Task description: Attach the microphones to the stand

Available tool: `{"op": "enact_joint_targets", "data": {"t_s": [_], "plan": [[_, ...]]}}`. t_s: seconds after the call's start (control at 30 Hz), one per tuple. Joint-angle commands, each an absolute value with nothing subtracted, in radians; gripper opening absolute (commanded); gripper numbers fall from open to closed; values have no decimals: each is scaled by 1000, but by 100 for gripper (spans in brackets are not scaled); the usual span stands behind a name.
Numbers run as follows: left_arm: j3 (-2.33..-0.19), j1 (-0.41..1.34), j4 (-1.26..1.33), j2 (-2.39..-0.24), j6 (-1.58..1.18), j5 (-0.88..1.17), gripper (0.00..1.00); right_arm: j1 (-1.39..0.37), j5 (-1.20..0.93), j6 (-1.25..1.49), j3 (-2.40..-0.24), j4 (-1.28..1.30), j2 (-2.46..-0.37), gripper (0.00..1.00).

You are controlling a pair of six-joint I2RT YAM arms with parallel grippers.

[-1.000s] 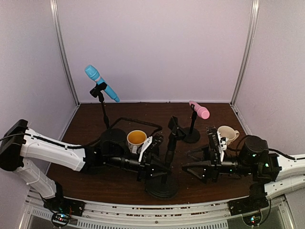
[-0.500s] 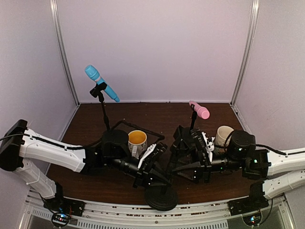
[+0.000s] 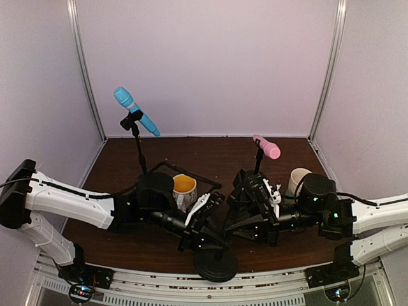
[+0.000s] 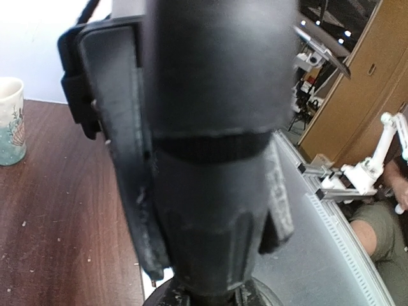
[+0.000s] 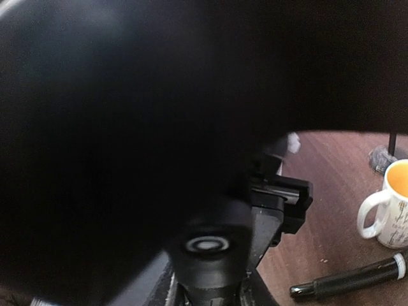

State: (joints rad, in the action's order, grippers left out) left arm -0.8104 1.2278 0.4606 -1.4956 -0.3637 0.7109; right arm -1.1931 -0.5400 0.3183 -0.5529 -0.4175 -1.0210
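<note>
The light blue microphone is clipped in a tall stand at the back left. The pink microphone is clipped in a short stand at the back right. Beside the yellow-lined mug, the black microphone lies flat on the table. A third black stand with a round base sits at the front middle. My left gripper is shut on its pole. My right gripper is closed on the stand's upper part just below the clip. Dark blur hides its left finger.
A white mug with a yellow inside stands left of the front stand. A cream mug stands behind my right arm. Another mug shows at the left edge of the left wrist view. White walls enclose the table.
My right arm has moved left to the front stand and its jaws have closed on the upper part. The left gripper and stand base shifted slightly forward.
</note>
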Motion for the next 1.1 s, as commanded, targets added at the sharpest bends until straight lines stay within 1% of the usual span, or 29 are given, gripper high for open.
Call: {"op": "enact_joint_targets", "data": {"t_s": [0.0,0.07,0.1,0.17,0.2,0.23,0.27,0.33,0.37,0.4,0.43,0.47,0.53,0.57,0.6,0.63,0.7,0.8,0.87,0.93,1.07], "plan": [[-871,1232,429,-1454,-290,589,0,-1193,-500,352,-588,-458,-1028,9],[-867,1233,362,-1437,-259,431,0,-1206,-399,364,-585,-448,-1014,0],[-858,1234,343,-1424,-255,338,0,-1223,-305,366,-585,-434,-1004,0],[-839,1239,323,-1398,-259,117,0,-1311,-24,358,-591,-386,-992,0],[-829,1242,318,-1387,-272,-23,0,-1351,147,360,-605,-352,-996,0],[-817,1244,329,-1379,-280,-107,0,-1390,311,387,-627,-299,-1007,0],[-803,1247,348,-1373,-288,-177,0,-1411,421,416,-644,-263,-1027,0],[-782,1252,394,-1372,-296,-255,0,-1435,519,480,-676,-235,-1075,0],[-777,1252,407,-1375,-295,-270,0,-1439,527,495,-688,-241,-1097,5],[-770,1252,417,-1374,-288,-276,0,-1443,543,515,-699,-235,-1112,12],[-757,1252,432,-1368,-287,-273,0,-1444,528,497,-705,-242,-1114,22],[-746,1250,445,-1359,-286,-256,0,-1441,491,472,-708,-249,-1108,33],[-732,1246,451,-1342,-271,-199,0,-1437,434,428,-708,-230,-1067,50],[-730,1245,449,-1333,-252,-147,0,-1429,396,398,-702,-219,-1038,56],[-725,1244,447,-1322,-230,-85,0,-1421,350,364,-676,-217,-1002,60],[-722,1244,448,-1309,-207,-5,0,-1407,284,332,-653,-224,-963,62],[-708,1244,465,-1288,-169,155,0,-1371,146,282,-597,-242,-875,63],[-689,1243,514,-1274,-149,378,0,-1317,-58,255,-524,-285,-798,63],[-689,1244,531,-1274,-161,441,0,-1291,-151,238,-502,-304,-784,62],[-692,1243,551,-1282,-170,479,0,-1286,-193,222,-497,-313,-794,63],[-732,1245,554,-1325,-188,535,0,-1284,-289,235,-507,-381,-865,64]]}}
